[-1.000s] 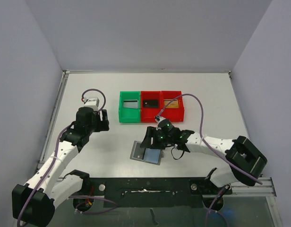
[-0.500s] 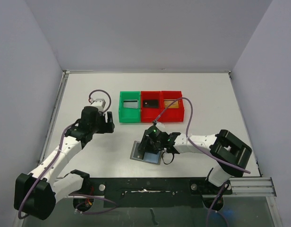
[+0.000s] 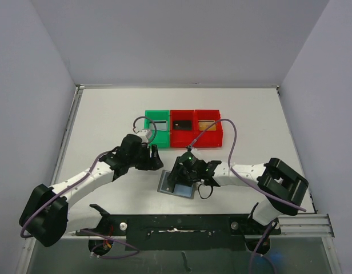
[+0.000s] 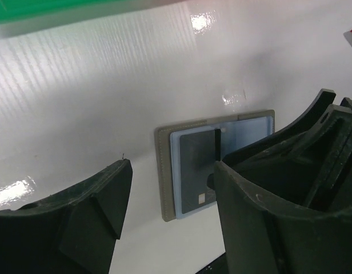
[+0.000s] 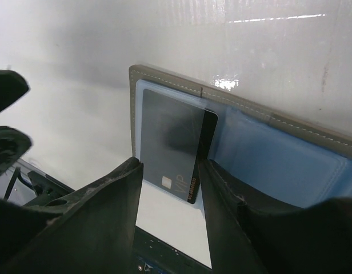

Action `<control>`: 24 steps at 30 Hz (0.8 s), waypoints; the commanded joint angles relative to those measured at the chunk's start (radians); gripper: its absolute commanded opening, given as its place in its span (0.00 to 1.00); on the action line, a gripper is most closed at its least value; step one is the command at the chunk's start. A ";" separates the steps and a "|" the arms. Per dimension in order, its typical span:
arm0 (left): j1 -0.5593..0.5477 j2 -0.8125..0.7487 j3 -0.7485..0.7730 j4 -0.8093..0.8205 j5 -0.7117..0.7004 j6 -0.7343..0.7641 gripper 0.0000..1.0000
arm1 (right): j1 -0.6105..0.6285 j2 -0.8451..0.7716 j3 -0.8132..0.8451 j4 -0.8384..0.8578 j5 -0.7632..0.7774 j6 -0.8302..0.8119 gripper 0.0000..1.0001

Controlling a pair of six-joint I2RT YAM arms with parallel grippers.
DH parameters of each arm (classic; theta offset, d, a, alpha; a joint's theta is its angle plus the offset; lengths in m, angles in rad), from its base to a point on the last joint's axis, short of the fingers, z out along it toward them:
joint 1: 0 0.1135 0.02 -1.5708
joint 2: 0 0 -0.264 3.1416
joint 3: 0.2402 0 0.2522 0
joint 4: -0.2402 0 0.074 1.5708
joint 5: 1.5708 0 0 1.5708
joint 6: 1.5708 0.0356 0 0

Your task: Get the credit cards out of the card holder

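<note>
The card holder lies open on the table near the front edge, bluish-grey pockets up. It also shows in the left wrist view and the right wrist view. A dark grey credit card marked VIP lies on its left pocket, with its black edge sticking out of the clear pocket. My right gripper is low over the holder, open, its jaws on either side of the card. My left gripper is open and empty just left of the holder.
A green bin and two red bins stand in a row behind the holder, each with a flat item inside. The black rail runs along the table's front edge close to the holder.
My left arm has swung right, from the left side of the table to just beside the holder. My right gripper shifted slightly left and stays over the holder.
</note>
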 commanded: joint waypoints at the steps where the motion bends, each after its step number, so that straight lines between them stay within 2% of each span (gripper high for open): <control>1: -0.013 0.031 0.010 0.083 0.049 -0.060 0.57 | -0.017 -0.056 0.066 -0.049 -0.006 -0.064 0.46; 5: -0.014 0.032 -0.013 0.094 0.054 -0.087 0.54 | -0.009 -0.071 0.072 -0.075 0.036 -0.052 0.45; 13: -0.022 0.010 -0.112 0.203 0.169 -0.119 0.53 | 0.049 -0.046 0.081 -0.123 0.117 -0.011 0.43; 15: -0.029 0.002 -0.130 0.223 0.231 -0.139 0.49 | 0.054 -0.025 0.103 -0.155 0.142 0.015 0.34; 16: -0.041 -0.003 -0.138 0.227 0.238 -0.139 0.48 | 0.072 -0.021 0.124 -0.184 0.179 0.021 0.33; 18: -0.063 -0.023 -0.149 0.202 0.196 -0.139 0.48 | 0.122 -0.012 0.167 -0.233 0.273 0.031 0.36; 24: -0.067 -0.109 -0.200 0.239 0.195 -0.133 0.47 | 0.145 0.037 0.170 -0.250 0.316 0.106 0.38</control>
